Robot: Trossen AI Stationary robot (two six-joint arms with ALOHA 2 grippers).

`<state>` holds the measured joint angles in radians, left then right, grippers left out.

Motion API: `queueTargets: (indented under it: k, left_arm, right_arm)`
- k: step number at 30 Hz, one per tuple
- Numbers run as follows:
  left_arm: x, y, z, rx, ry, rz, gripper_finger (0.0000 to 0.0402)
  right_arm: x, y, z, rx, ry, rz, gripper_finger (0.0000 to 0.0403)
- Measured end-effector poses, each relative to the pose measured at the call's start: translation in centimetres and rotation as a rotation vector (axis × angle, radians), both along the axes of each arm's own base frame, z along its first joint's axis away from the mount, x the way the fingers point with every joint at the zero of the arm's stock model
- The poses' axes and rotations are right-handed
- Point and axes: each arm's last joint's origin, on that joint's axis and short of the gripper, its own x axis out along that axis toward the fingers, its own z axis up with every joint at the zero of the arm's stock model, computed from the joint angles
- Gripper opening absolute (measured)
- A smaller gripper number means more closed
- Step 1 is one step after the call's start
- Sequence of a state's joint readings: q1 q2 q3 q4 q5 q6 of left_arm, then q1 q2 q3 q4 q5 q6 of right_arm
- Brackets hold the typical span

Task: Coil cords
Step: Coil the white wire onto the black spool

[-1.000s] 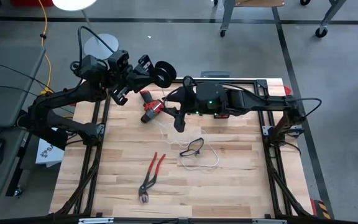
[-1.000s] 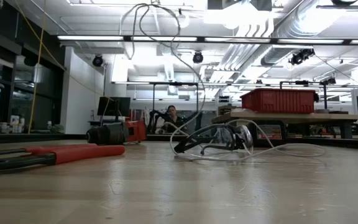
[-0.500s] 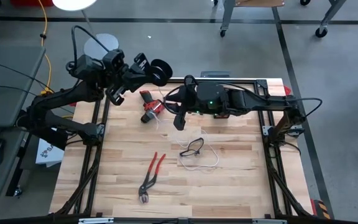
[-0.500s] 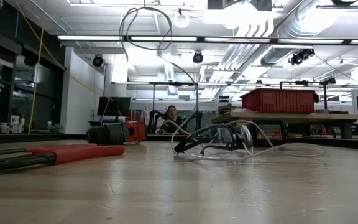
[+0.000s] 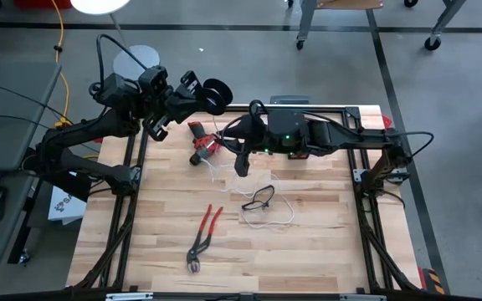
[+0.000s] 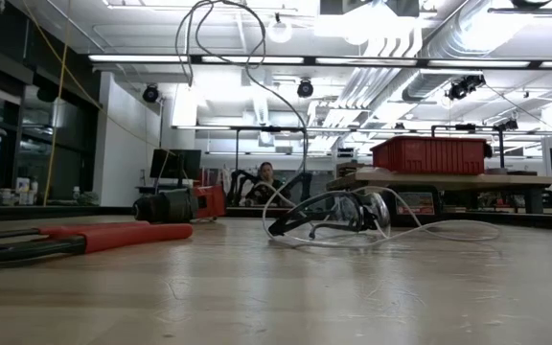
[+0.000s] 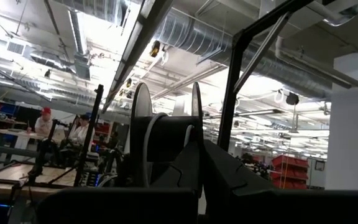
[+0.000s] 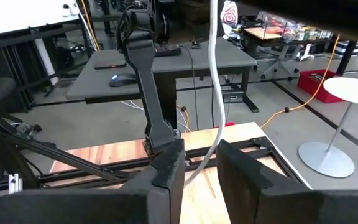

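Note:
My left gripper is shut on the small black spool, held up over the table's far left edge. A band of white cord shows wound on the spool's core. The thin white cord comes down between the fingers of my right gripper, which is open above the table's far middle. The cord's remaining length lies slack in loops on the wooden table, around a pair of safety glasses. My left gripper pinches one of the spool's two round flanges between its two fingers, at the rim. The spool is lifted clear of the table, its flanges on edge. My right gripper has the cord running through its gap; I cannot tell whether a finger touches it.
A red and black tool lies at the far left of the table, below the spool. Red-handled pliers lie near the front. A red bin stands on another table behind. People sit in the room beyond.
My left gripper has stayed nearly still with the spool, which stays lifted clear.

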<state>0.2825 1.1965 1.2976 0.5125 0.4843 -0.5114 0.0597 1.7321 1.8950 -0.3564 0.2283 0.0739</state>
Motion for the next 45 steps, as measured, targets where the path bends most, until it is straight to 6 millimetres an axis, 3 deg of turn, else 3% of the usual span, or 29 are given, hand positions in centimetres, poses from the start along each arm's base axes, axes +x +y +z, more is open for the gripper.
queueTargets:
  k: [5,9,12,27,45]
  left_arm:
    - [0.0,0.0,0.0,0.0,-0.001,0.0,0.0]
    - [0.0,0.0,0.0,0.0,-0.001,0.001,0.0]
    - [0.0,0.1,0.0,0.0,-0.001,0.003,0.0]
    - [-1.3,0.7,-0.1,-0.078,0.093,0.056,0.0]
    - [-1.3,0.6,-0.3,-0.134,0.129,0.041,0.0]
  right_arm:
    - [0.0,0.0,0.0,-0.002,0.001,-0.011,0.0073]
    - [0.0,-0.1,0.0,-0.016,0.005,-0.052,0.0013]
    - [-0.1,-0.2,-0.1,-0.015,0.008,-0.067,0.0004]
    - [-0.7,1.0,-0.4,0.022,0.073,0.014,0.0]
    - [-2.3,1.3,0.2,0.023,0.121,0.033,0.0]
